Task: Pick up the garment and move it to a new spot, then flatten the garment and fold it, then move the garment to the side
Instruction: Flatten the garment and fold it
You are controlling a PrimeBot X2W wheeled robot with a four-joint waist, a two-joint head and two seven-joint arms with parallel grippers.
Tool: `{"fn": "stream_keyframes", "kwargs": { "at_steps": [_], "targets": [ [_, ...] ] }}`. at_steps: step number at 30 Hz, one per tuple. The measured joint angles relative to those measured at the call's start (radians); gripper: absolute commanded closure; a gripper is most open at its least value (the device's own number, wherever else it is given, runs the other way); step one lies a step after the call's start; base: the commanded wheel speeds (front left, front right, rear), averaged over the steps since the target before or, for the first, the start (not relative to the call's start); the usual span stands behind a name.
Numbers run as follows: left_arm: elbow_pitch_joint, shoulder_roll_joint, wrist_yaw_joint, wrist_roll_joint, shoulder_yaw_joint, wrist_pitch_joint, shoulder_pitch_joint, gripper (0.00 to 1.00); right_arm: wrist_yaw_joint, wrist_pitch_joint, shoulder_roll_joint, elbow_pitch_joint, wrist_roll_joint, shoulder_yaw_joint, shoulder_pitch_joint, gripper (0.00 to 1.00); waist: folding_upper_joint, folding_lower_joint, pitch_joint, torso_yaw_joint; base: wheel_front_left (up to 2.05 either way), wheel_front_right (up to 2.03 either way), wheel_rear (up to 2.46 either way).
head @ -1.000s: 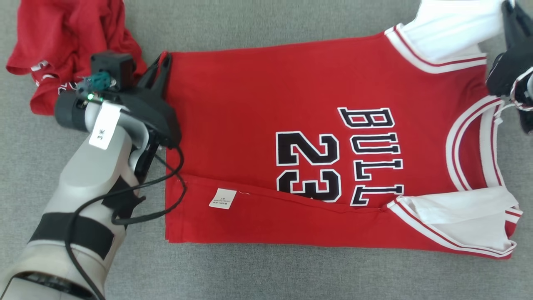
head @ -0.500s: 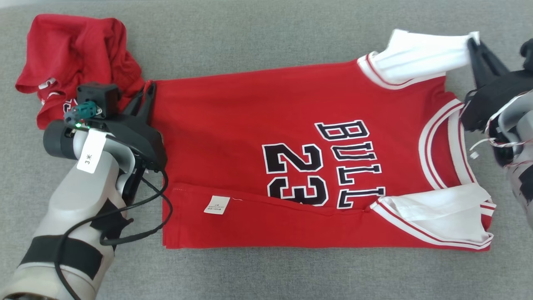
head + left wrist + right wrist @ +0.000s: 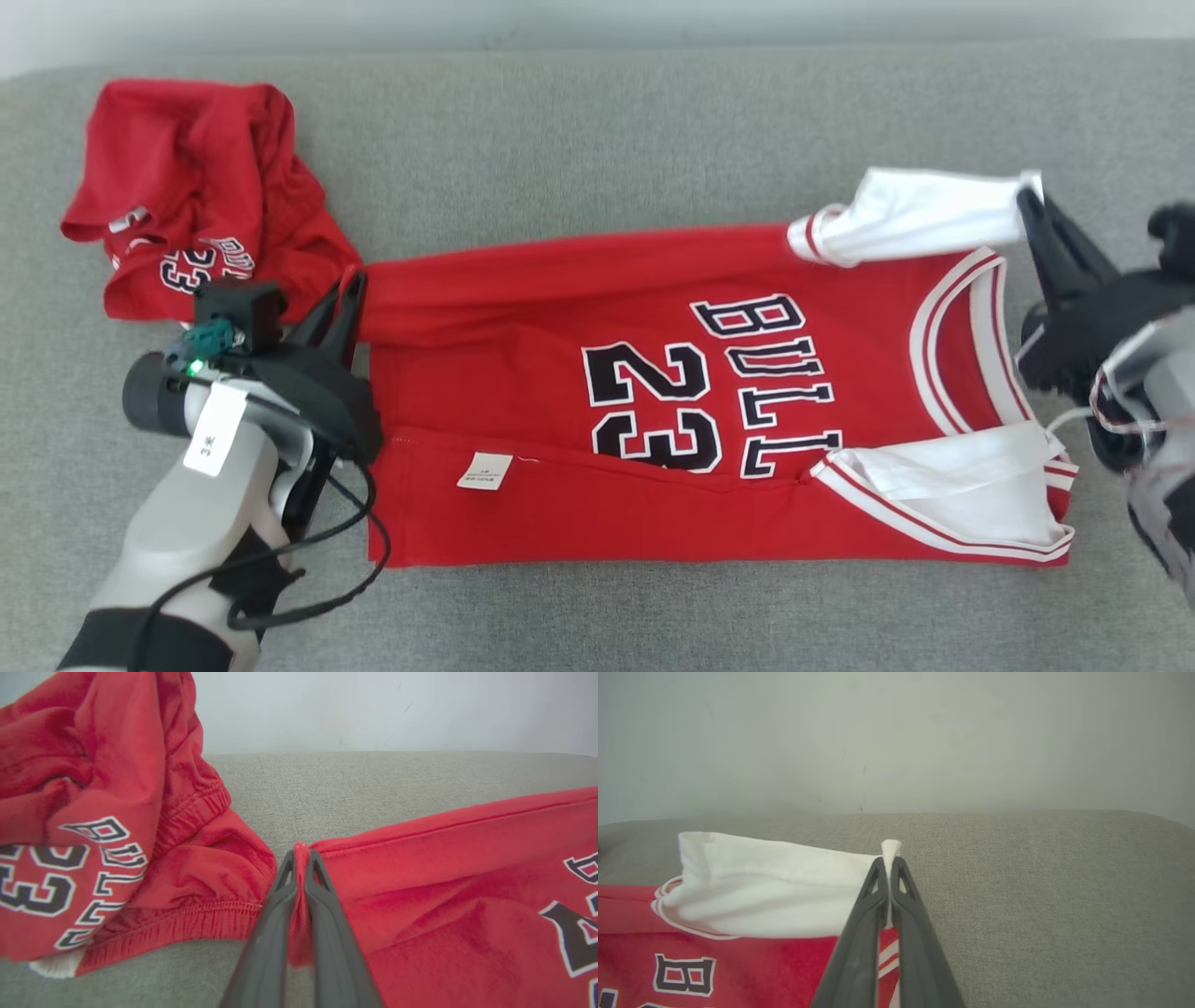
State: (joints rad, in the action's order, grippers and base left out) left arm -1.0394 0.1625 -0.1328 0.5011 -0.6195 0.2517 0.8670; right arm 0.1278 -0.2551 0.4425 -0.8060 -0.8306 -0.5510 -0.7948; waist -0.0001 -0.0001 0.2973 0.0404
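Fold judged underway: red-and-white fabric jersey [image 3: 523,373] was clamped at hem corner by left gripper [image 3: 355,283], at sleeve by right gripper [image 3: 1028,199]. Next needed: both corners carried evenly across jersey.

Grey fabric surface [image 3: 597,131], red jersey [image 3: 523,373] laid across, crumpled red shorts [image 3: 187,177] alongside

Jersey [image 3: 523,373]: red knit cloth, matt, faintly fuzzy; sleeves white, smooth cloth.
Crumpled garment [image 3: 187,187] at 10 o'clock: same red cloth, ribbed hem.
Grey cover [image 3: 597,140] beneath: coarse woven cloth, matt.
Left fingers [image 3: 271,933], right fingers [image 3: 857,947]: dark grey plastic, matt, smooth.
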Motion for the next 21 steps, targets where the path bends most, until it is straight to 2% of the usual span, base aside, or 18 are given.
{"fn": "stream_keyframes", "kwargs": {
  "at_steps": [5, 11, 21],
  "targets": [
    [0.048, 0.014, 0.0, 0.008, 0.001, 0.0, -0.05, 1.0, 0.0, 0.0, 0.027, 0.069, -0.055, -0.002, 0.09, 1.0, 0.0, 0.0, -0.033, -0.003, 0.0, 0.0, 0.0],
    [0.099, 0.034, 0.0, 0.011, 0.001, 0.0, -0.127, 1.0, 0.0, 0.0, 0.052, 0.149, -0.109, -0.058, 0.182, 1.0, 0.0, 0.0, -0.071, -0.011, 0.0, 0.0, 0.0],
    [0.173, 0.032, 0.0, -0.003, -0.028, 0.0, -0.227, 1.0, 0.0, 0.0, 0.104, 0.198, -0.13, -0.11, 0.252, 1.0, 0.0001, 0.0001, -0.111, -0.021, 0.0, 0.0, 0.0]
  ]
}}
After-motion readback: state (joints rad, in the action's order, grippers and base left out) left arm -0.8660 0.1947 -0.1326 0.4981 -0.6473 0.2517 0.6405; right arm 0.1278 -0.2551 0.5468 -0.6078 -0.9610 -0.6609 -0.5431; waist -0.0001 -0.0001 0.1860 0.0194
